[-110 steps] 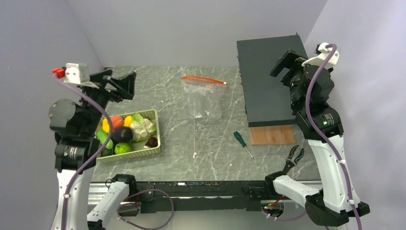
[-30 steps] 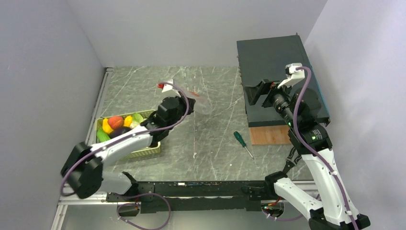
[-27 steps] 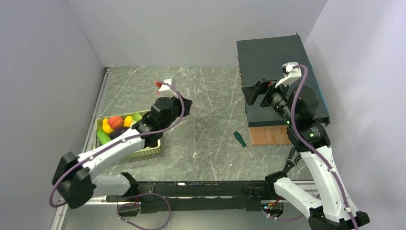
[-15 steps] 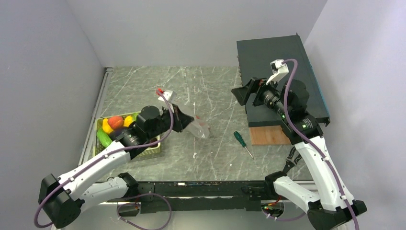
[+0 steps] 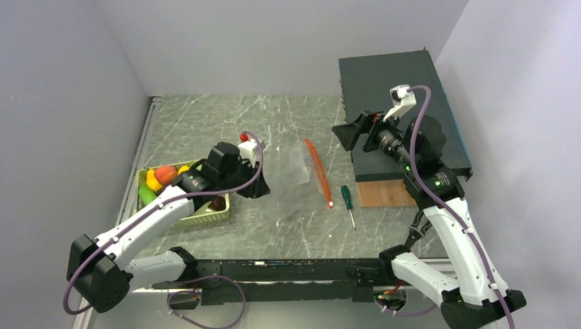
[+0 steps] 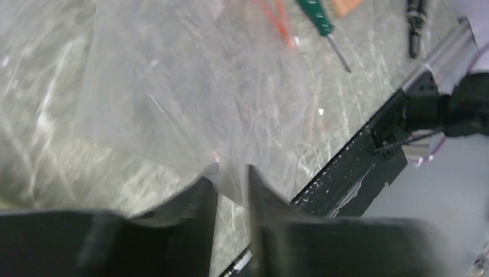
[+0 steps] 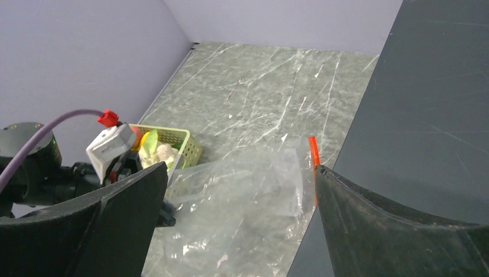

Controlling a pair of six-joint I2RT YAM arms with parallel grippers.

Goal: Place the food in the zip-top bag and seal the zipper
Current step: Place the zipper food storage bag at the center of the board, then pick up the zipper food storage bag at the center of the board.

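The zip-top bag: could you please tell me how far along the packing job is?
Nothing is packed yet. In hand: the left gripper is letting go of the zip-top bag at the edge away from the zipper, which lies near the screwdriver. The right gripper is open and holds nothing. Left to do: all the food sits in the basket, so loading and sealing remain.

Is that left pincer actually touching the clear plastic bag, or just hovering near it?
Touching. The left wrist view shows the left pincer opening at a fold of the clear zip-top bag, with the film loose at its fingertips.
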